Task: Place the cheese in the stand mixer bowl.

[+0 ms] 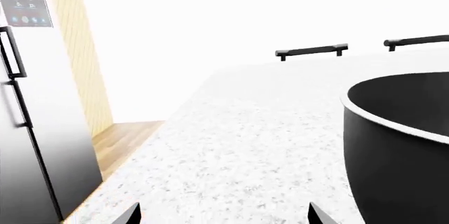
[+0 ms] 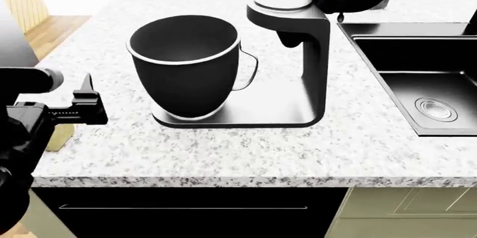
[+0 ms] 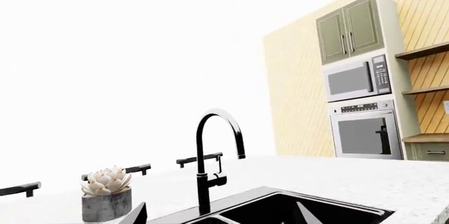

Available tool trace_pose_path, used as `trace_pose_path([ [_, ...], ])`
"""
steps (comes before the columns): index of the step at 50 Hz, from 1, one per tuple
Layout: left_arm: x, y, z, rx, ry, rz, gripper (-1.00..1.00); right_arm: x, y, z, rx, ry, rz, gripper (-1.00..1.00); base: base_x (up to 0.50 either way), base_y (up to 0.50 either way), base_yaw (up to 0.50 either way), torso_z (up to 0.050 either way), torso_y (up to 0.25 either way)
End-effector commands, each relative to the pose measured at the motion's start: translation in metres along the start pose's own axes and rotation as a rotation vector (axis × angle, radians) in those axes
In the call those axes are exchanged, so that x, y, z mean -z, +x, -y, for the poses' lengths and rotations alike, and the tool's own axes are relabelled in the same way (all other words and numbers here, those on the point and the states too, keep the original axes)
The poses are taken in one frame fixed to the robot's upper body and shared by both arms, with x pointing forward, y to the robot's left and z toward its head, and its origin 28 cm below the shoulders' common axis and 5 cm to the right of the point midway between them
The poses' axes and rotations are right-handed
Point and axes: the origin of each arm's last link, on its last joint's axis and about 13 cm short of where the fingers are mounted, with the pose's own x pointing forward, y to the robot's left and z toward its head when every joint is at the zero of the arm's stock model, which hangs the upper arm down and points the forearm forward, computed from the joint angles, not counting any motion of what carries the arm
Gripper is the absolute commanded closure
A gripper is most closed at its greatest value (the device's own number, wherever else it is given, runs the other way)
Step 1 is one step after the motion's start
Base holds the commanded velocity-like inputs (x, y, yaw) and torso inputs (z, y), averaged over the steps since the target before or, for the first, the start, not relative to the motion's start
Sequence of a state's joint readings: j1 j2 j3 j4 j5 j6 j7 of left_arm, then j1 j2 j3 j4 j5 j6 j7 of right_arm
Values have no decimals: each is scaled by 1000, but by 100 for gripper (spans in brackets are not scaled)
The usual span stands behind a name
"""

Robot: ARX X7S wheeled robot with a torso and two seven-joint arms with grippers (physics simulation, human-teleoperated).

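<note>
The stand mixer bowl (image 2: 185,62) is dark, deep and empty, with a light rim and a slim side handle. It sits on the mixer's base on the speckled counter, and its side also shows in the left wrist view (image 1: 400,145). A pale yellow chunk, the cheese (image 2: 61,136), lies near the counter's front left edge, partly hidden under my left arm. My left gripper (image 2: 92,104) is open and empty, left of the bowl and above the cheese. Its fingertips (image 1: 130,216) stand wide apart over bare counter. My right gripper (image 3: 221,214) is open and empty, out of the head view.
The stand mixer (image 2: 298,53) has its head tilted up behind the bowl. A black sink (image 2: 417,81) lies to the right, with a black faucet (image 3: 210,161) and a small potted plant (image 3: 106,197). A fridge (image 1: 28,129) stands left of the counter.
</note>
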State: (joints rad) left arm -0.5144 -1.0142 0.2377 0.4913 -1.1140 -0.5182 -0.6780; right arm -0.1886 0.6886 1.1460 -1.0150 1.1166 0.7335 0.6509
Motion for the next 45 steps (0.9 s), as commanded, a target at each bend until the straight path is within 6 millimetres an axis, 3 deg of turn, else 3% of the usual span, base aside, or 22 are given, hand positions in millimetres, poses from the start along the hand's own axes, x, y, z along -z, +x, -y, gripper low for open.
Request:
trace_pose_path([
  [1, 8, 6, 5, 34, 20, -27, -100, 3, 1, -2, -11, 3, -7, -100, 0, 0, 0, 0, 0],
  [20, -19, -17, -14, -77, 29, 41, -100, 5, 0, -2, -10, 9, -9, -100, 0, 0, 0, 0, 0],
  [34, -6, -18, -25, -186, 59, -26, -100, 9, -1, -4, -17, 11, -18, -100, 0, 0, 0, 0, 0],
  [45, 2, -20, -21, -158, 62, -52, -100, 12, 0, -4, -15, 14, -24, -100, 0, 0, 0, 0, 0],
])
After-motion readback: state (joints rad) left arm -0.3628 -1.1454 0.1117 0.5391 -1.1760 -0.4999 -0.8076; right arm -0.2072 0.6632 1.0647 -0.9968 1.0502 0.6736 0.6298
